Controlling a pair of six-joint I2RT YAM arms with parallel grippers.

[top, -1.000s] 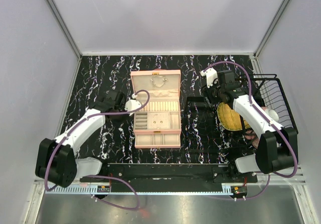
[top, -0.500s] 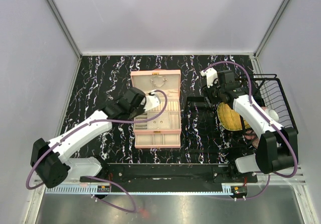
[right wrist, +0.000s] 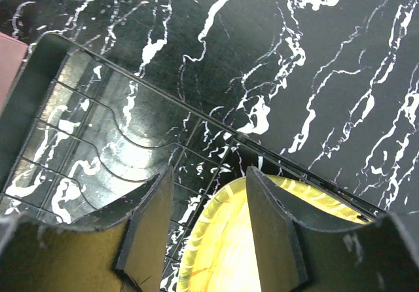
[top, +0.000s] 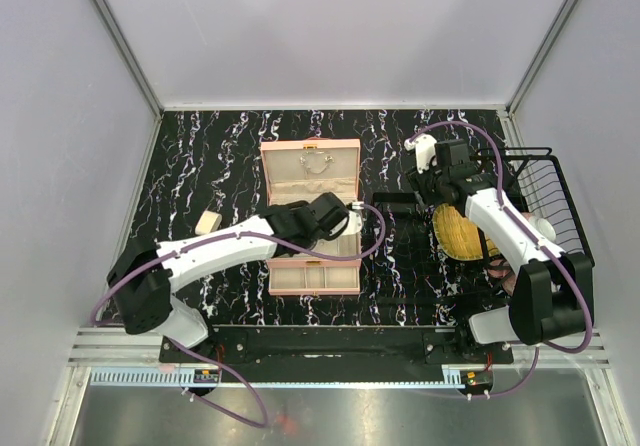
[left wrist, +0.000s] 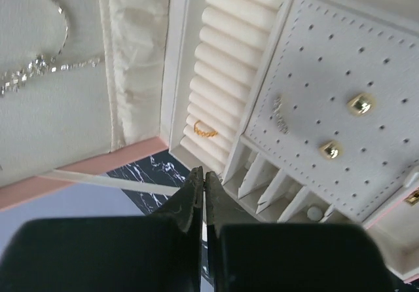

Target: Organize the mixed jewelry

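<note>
Left claw (left wrist: 203, 179), pressed together and empty, hangs over the pink case (top: 312, 144). The gold ring (left wrist: 204, 131) lies in the ring rolls just ahead of its tips, 2 gold studs (left wrist: 359, 103) to the right, and the chain (left wrist: 39, 66) in the lid. Right claw (right wrist: 208, 174), apart and empty, sits well away over the yellow plate (right wrist: 222, 253), so the left arm is nearer.

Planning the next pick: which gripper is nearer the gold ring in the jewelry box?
Left. The left gripper hangs shut close to the gold ring; the right gripper is away over the yellow plate.
</note>
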